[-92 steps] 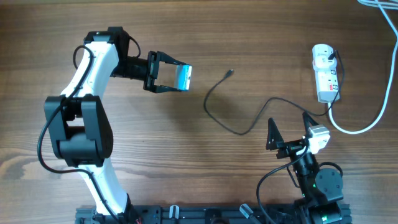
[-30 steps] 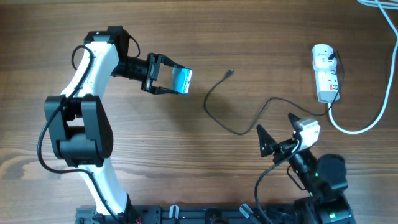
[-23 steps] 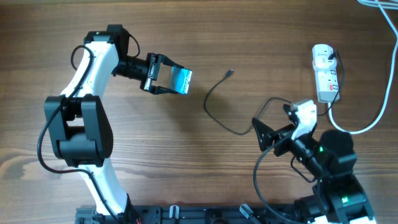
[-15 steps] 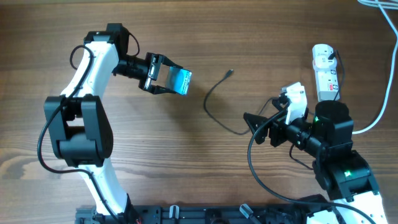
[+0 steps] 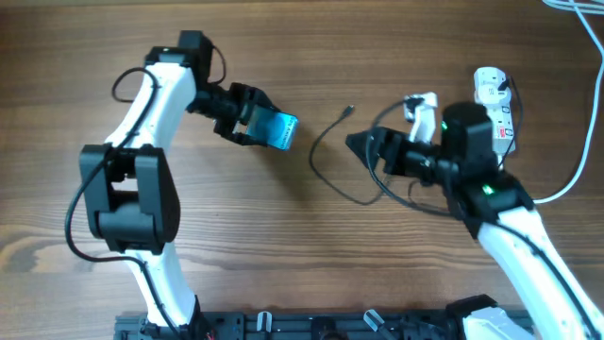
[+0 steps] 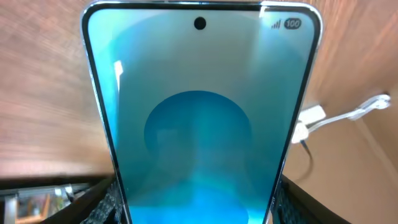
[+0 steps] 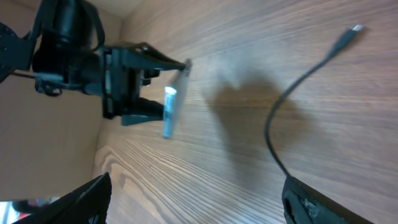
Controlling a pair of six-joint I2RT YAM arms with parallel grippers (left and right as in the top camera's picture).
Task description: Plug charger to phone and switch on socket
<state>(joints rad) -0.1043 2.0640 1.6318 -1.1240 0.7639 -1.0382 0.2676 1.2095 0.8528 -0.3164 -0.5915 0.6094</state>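
There is one phone [image 5: 279, 129], one black charger [image 5: 314, 156], one socket [image 5: 489, 83] with one thick white lead [image 5: 578, 172], and two arms over the wooden counter [image 5: 302, 274].

In the overhead view the left arm [image 5: 156, 90] rises from the 7 o'clock edge and climbs toward 11 o'clock. It then bends at the wrist so that it points toward 4 o'clock. Its jaws are pinching the phone by its lower end. In the left wrist view the cyan screen [image 6: 199, 124] fills the frame, with a dark finger at each bottom corner. From the right wrist view the phone [image 7: 170, 112] shows edge-on and tilted, and its shadow falls on the wood beside it.

The right arm [image 5: 491, 189] comes up from 5 o'clock and folds at about 2 o'clock, partly covering the socket. It reaches out toward 9 o'clock. Its jaws are spread wide with nothing between them, and they are aimed at the phone across the gap.

The charger lies loose on the counter near the centre. Its plug tip [image 5: 350, 110] is at about 1 o'clock from the middle, between the phone and the right jaws. The cable loops down toward 6 o'clock and then runs under the right arm. The right wrist view shows the same curve [image 7: 271, 127] and tip [image 7: 355, 28] ahead of the spread fingers. The socket sits at 2 o'clock, well apart from the phone.
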